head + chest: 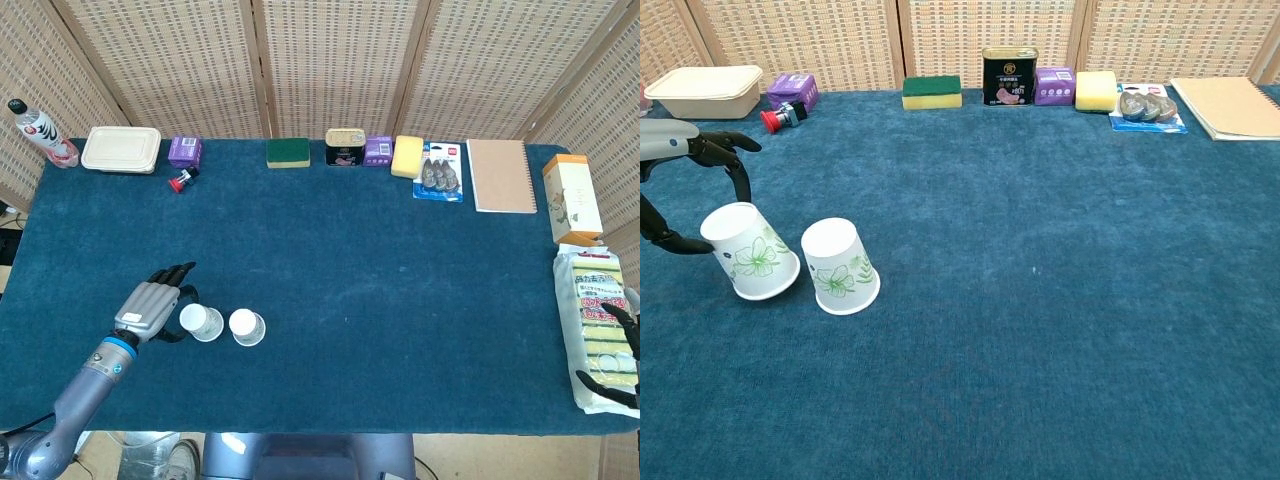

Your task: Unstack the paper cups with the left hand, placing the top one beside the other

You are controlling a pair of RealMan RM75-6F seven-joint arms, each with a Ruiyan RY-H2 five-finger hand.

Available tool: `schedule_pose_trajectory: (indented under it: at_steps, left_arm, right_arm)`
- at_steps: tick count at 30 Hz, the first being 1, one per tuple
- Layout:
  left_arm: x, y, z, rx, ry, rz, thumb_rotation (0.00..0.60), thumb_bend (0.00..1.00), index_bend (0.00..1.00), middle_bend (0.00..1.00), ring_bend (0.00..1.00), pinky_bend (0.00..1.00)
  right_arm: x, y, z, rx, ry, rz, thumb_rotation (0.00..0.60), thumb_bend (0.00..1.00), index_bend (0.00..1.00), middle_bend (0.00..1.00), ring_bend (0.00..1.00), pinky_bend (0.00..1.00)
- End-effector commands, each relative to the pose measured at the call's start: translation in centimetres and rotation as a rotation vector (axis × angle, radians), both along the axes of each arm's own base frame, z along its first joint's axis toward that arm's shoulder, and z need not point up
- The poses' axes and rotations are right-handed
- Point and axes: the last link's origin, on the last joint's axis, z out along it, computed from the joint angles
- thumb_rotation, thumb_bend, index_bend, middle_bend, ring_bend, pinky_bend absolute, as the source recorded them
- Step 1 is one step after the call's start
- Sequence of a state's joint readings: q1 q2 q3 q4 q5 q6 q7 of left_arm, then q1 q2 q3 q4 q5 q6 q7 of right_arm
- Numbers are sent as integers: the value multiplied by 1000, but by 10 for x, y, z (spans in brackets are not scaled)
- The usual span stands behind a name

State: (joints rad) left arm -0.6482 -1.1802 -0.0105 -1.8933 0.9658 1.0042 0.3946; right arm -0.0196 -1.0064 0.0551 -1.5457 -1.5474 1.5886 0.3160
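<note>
Chest view crops the left hand point(680, 190) at the frame edge, its dark fingers point(738, 172) arched around the tilted cup point(750, 264) just beside the upright inverted cup point(839, 265), while contact is indiscernible and the right hand point(622, 352) is out of view.
</note>
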Motion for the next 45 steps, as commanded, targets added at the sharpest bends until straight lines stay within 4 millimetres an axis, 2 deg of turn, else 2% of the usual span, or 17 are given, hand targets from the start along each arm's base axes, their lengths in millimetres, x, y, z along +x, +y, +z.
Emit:
schedule_pose_trajectory:
  at_steps: [1, 21, 26, 32, 37, 41, 45]
  left_arm:
    - [3, 2, -3, -2, 1, -4, 600, 217, 379, 0, 0, 87]
    - [7, 3, -13, -3, 26, -15, 600, 216, 374, 0, 0, 88]
    - [9, 4, -15, -4, 24, -19, 600, 213, 297, 0, 0, 87]
    - [11, 3, -14, 0, 21, -22, 600, 196, 124, 0, 0, 87]
    - [13, -1, -3, 15, -8, -23, 600, 182, 37, 0, 0, 87]
    - [10, -8, 21, 69, -28, -47, 600, 170, 1, 0, 0, 87]
    - [-3, -21, 46, 153, -35, -70, 600, 152, 0, 0, 0, 87]
  right_arm:
    - [0, 0, 0, 0, 0, 0, 600, 18, 143, 17, 0, 0]
    - [-1, 0, 2, -4, -7, -1, 600, 19, 143, 17, 0, 0]
    - [-1, 0, 2, -4, -8, 1, 600, 18, 143, 17, 0, 0]
    - [-1, 0, 3, -7, -8, 1, 600, 18, 143, 17, 0, 0]
    - [-1, 0, 3, -9, -9, 2, 600, 18, 143, 17, 0, 0]
    - [-2, 0, 4, -11, -12, 0, 600, 18, 143, 17, 0, 0]
    - [-2, 0, 5, -15, -15, 1, 600, 18, 143, 18, 0, 0]
